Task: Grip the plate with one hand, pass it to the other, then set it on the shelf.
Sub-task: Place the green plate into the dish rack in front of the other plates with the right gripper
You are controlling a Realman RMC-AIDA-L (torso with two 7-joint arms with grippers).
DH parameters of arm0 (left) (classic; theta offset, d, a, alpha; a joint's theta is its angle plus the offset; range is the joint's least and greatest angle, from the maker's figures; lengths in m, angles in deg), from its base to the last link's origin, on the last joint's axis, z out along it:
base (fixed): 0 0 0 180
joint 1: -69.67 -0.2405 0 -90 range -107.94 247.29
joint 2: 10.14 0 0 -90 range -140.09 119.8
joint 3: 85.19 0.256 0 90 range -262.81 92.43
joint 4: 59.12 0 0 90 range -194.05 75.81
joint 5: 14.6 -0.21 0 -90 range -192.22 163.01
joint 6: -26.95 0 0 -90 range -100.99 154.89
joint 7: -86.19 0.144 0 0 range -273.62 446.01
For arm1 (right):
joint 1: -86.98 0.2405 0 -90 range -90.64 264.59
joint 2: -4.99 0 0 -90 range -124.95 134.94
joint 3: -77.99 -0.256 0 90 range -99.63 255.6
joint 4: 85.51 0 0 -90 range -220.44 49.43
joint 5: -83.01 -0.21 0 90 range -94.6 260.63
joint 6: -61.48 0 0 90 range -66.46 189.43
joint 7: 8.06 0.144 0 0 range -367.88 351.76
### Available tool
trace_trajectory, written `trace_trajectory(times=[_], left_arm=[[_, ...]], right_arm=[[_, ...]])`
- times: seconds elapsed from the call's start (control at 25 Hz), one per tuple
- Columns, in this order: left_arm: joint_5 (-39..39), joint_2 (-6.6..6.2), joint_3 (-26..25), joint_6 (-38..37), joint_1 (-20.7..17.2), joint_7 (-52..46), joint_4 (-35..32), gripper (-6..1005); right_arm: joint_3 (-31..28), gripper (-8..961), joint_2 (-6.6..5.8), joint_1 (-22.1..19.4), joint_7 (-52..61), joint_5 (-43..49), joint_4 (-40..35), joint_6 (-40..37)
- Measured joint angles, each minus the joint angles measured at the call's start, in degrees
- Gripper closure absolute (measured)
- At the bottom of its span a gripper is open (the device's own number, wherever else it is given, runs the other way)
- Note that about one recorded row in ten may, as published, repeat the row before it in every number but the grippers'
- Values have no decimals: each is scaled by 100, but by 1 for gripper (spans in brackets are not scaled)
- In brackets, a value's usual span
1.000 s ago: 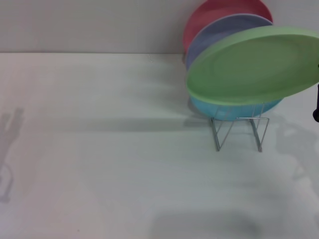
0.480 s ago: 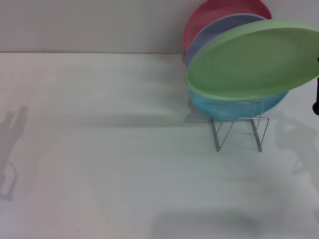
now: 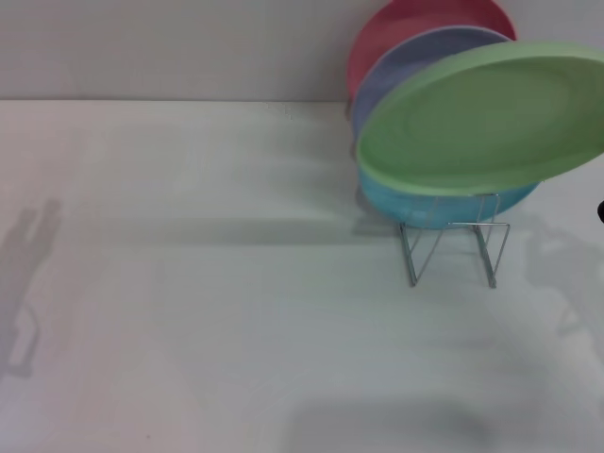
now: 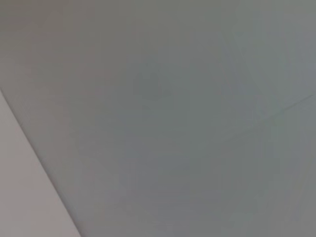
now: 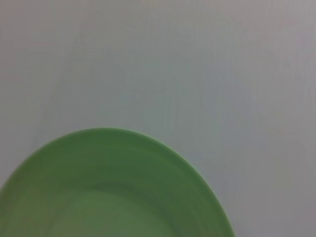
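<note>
The green plate [image 3: 481, 118] is hanging tilted above the wire shelf [image 3: 453, 247], apparently carried by the right tool, whose grip cannot be told, so seating it is still remaining.

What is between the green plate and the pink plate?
In the head view, the lavender plate stands between the green plate and the pink plate.

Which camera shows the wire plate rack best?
The head view. The rack shows its upright loops and slanted legs under the green plate, with the turquoise plate in it. Neither the left nor the right wrist view shows it.
</note>
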Motion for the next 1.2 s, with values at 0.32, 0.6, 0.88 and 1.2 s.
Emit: trace_trajectory(times=[0.32, 0.6, 0.88, 1.2], left_arm=[[-133, 0, 18, -34, -104, 28, -106, 323], [-141, -11, 21, -58, -158, 27, -113, 323], [-151, -16, 20, -117, -134, 17, -113, 322], [-168, -10, 20, -119, -116, -13, -126, 322]], right_arm=[[21, 934, 0, -110, 10, -3, -120, 7], [38, 934, 0, -142, 28, -3, -226, 77], [56, 933, 0, -147, 29, 22, -297, 161], [56, 933, 0, -99, 28, 31, -356, 346]])
